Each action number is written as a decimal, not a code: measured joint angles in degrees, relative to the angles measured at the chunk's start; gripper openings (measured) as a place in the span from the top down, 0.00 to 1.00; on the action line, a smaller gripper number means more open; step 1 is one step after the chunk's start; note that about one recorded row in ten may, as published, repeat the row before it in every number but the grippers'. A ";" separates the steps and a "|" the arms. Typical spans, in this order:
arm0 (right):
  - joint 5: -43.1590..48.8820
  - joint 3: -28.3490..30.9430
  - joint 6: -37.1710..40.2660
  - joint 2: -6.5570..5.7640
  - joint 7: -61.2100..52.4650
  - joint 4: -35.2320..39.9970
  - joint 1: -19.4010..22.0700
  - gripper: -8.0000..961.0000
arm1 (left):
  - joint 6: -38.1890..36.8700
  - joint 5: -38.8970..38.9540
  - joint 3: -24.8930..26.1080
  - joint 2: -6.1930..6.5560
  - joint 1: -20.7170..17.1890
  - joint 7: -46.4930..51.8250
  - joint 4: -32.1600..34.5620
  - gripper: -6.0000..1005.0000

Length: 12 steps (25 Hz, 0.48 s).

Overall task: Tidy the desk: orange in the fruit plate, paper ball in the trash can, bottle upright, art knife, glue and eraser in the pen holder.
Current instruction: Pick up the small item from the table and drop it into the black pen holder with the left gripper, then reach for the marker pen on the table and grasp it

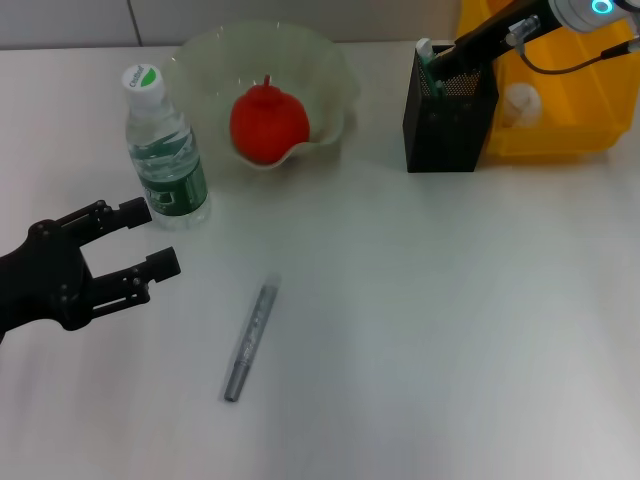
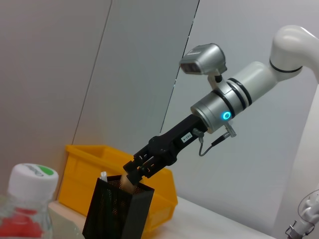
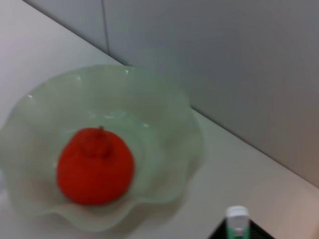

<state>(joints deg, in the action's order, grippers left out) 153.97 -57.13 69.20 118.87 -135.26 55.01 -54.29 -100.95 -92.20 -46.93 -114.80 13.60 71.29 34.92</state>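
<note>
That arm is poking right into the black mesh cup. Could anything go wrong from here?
Possibly. The right gripper sits at the rim of the pen holder, so pulling away could tip the holder. The art knife lies flat on the desk, thin and probably awkward for the left gripper to pinch.

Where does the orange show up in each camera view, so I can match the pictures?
Head view: the orange sits in the fruit plate, upper centre.
Left wrist view: only a red blur behind the bottle.
Right wrist view: lower left, in the plate.
Shared landmark: the pen holder.
</note>
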 joint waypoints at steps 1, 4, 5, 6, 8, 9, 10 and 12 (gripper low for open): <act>0.00 0.00 0.00 0.00 0.00 0.00 0.00 0.45 | 0.00 0.00 0.00 0.00 0.10 0.00 0.01 0.20; 3.81 -0.03 -0.01 0.12 -2.39 0.02 -0.74 0.44 | 0.14 0.00 -0.01 0.08 0.32 -0.04 0.04 0.20; 3.81 -0.03 -0.01 0.12 -2.39 0.02 -0.74 0.40 | 0.14 0.00 -0.01 0.08 0.32 -0.04 0.04 0.20; 4.22 -0.02 0.46 0.12 -2.66 0.25 -0.80 0.36 | 0.17 -0.01 0.00 0.17 0.32 -0.06 0.05 0.20; 4.20 0.17 2.10 0.10 -2.79 1.59 -0.78 0.28 | 0.21 -0.15 0.00 0.38 0.32 -0.11 0.09 0.20; 3.41 0.41 5.89 0.05 -3.40 4.92 -0.46 0.24 | 0.26 -0.87 0.17 0.45 0.28 -0.30 0.37 0.20; 3.41 0.41 5.89 0.05 -3.40 4.92 -0.46 0.23 | 0.26 -0.87 0.17 0.45 0.28 -0.30 0.37 0.20; 2.24 0.37 11.27 0.06 -4.53 9.36 -0.13 0.22 | 0.28 -1.75 0.37 0.55 0.10 -0.53 0.69 0.20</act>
<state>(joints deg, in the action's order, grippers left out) 156.22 -56.76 80.48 118.93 -139.79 64.37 -54.42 -100.67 -93.95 -46.56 -114.25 13.70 70.76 35.61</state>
